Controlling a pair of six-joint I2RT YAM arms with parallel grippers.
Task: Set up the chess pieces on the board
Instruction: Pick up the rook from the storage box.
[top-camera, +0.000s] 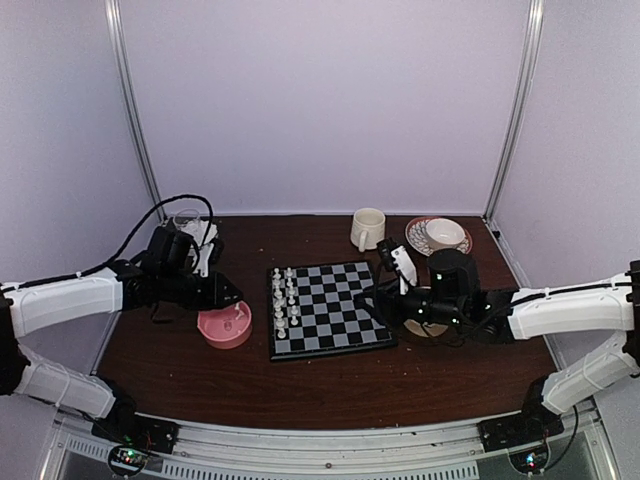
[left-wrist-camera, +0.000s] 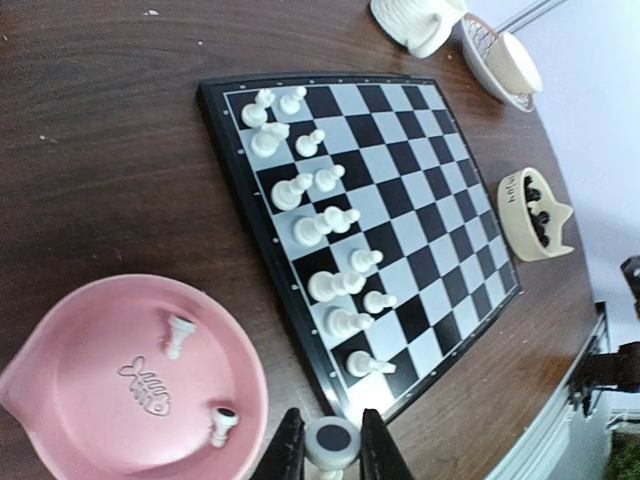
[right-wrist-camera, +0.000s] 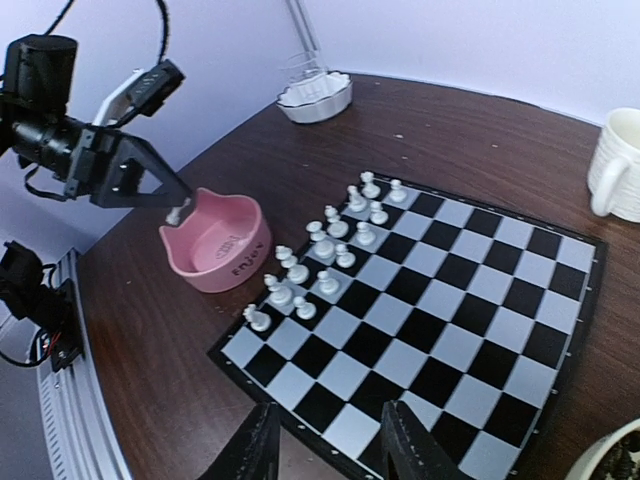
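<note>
Left wrist view: the left claw (left-wrist-camera: 332, 450) pinches a white piece (left-wrist-camera: 332, 438) above the rim of the pink bowl (left-wrist-camera: 70, 350), beside the board (left-wrist-camera: 440, 240). The right claw (right-wrist-camera: 330, 445) stands part open, empty, over the board's right edge.

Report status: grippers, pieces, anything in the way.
Left gripper shut on white piece above pink bowl rim. Right gripper open, empty, over board edge. Two rows of white pieces set; two more in bowl. Nothing blocking.

The pink bowl (left-wrist-camera: 70, 420) carries a fish-skeleton sign (left-wrist-camera: 147, 386) on its inner floor. Raised lettering on its outer wall reads "ENJOY".
</note>
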